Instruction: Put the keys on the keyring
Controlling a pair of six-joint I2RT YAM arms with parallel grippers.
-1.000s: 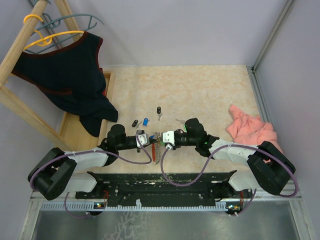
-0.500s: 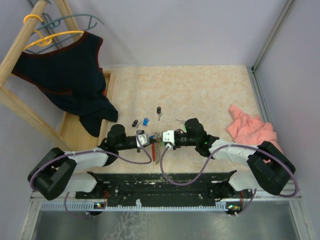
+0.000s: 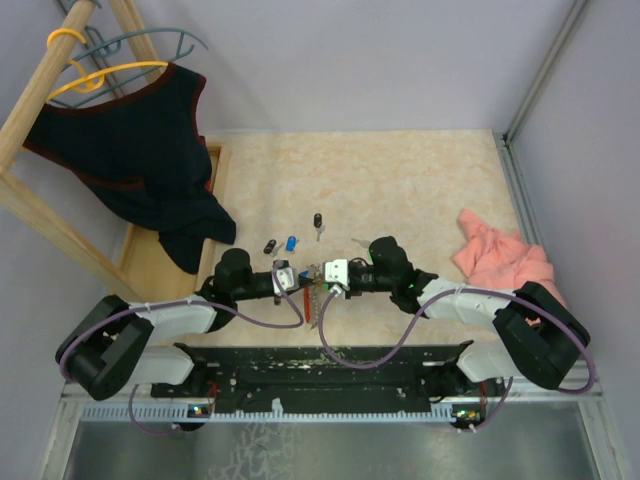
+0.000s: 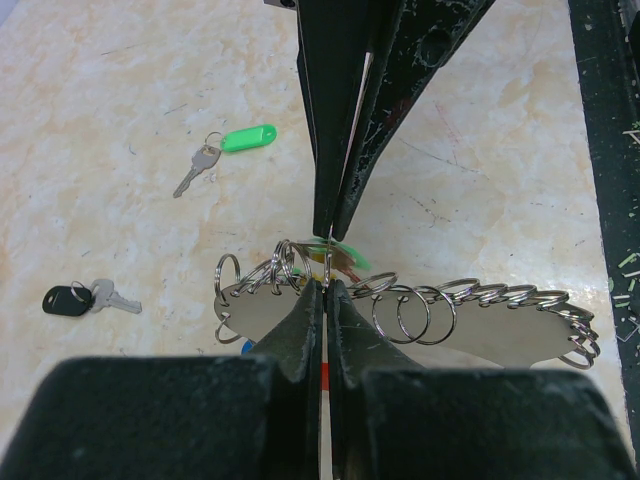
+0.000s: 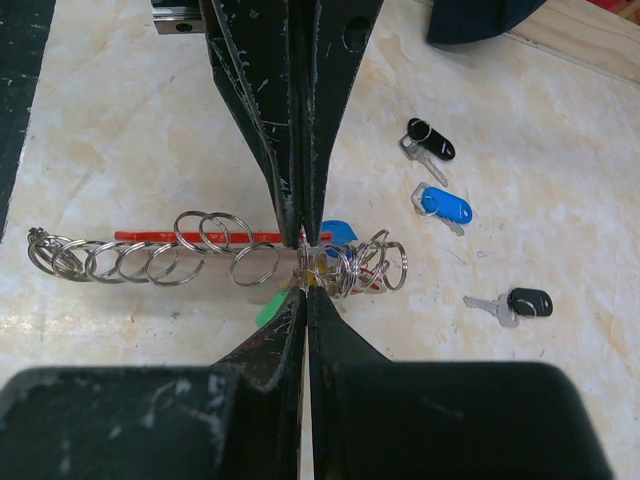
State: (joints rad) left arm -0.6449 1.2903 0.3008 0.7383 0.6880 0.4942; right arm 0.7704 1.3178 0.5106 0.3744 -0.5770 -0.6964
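The pale marbled tabletop (image 3: pixel 400 190) fills the scene. At its far left stands a wooden rack (image 3: pixel 40 90) with a dark vest (image 3: pixel 120 140) draped over it and a yellow hanger (image 3: pixel 70 40) above. A pink cloth (image 3: pixel 500 260) lies crumpled at the right edge.

The left arm (image 3: pixel 150 325) and right arm (image 3: pixel 500 320) reach inward from the near edge and meet nose to nose near the middle.

Between them lies the keyring (image 4: pixel 490 335), an elongated strip, strung with many split rings. The left gripper (image 4: pixel 322 292) has its fingers pinched narrow on it, at the cluster of rings towards one end. The right gripper (image 5: pixel 303 292) is likewise squeezed tight on that cluster from the opposite side; which ring it pinches cannot be told. A blue head (image 5: pixel 338 232) and a green head (image 5: pixel 268 310) show among the rings there.

Just far of the keyring, loose keys rest on the tabletop: a blue key (image 3: pixel 290 242), a black key (image 3: pixel 270 245) to its left, another black key (image 3: pixel 318 222) farther off. A green key (image 4: pixel 247 137) lies apart, far of the right gripper.
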